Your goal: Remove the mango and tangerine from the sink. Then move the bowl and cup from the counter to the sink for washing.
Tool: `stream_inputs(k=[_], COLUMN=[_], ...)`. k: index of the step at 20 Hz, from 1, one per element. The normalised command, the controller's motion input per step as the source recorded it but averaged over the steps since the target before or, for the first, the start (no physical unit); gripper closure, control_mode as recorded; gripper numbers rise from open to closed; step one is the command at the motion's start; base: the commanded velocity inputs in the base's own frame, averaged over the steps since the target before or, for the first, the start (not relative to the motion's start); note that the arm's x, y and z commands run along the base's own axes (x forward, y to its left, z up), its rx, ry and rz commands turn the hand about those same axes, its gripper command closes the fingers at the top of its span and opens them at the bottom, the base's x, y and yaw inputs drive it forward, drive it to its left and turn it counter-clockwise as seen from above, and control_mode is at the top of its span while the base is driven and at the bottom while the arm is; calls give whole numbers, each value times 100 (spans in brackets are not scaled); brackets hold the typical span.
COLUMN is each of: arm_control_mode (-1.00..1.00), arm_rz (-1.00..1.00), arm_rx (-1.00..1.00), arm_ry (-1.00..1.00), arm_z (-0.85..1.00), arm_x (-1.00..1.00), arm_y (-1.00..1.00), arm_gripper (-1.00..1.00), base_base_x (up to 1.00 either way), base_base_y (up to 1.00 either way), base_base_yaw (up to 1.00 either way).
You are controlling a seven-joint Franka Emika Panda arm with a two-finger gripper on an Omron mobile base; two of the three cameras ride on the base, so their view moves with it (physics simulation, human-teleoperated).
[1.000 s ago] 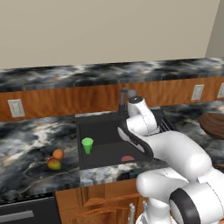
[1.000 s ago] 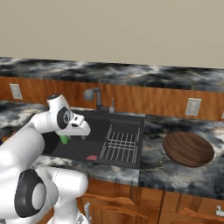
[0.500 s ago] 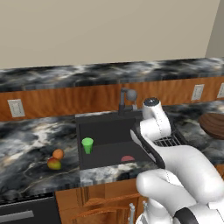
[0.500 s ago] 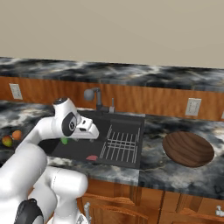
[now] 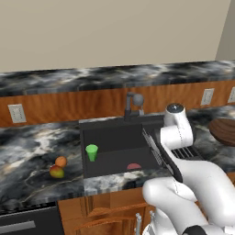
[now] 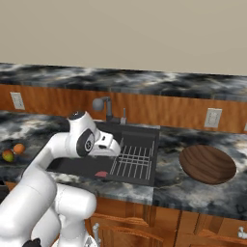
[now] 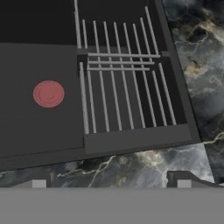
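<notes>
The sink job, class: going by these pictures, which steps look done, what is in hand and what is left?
Done: the mango and tangerine lie on the counter left of the sink, and the cup stands inside it. In hand: nothing; the tool is open above the wire rack. Left: the bowl sits on the counter to the right.

From my remote station: flat, even rendered light, bright on the wall, no glare; the sink [image 5: 114,142] reads dark, shadows barely visible, edges slightly soft, no lens distortion.
</notes>
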Motion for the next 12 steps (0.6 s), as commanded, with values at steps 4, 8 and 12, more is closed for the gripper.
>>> stream_inputs(k=[4,8,12], arm_control_mode=[-100,-100,-100], arm_rz=[0,1,4], arm_rx=[0,0,0], arm_ry=[0,0,1], arm_z=[5,0,0], arm_x=[-4,-1,0], arm_y=[-43,-47,-43], arm_gripper=[-100,-100,-100], base_base_x=[0,0,0], base_base_y=[0,0,0], base_base_yaw=[0,0,0])
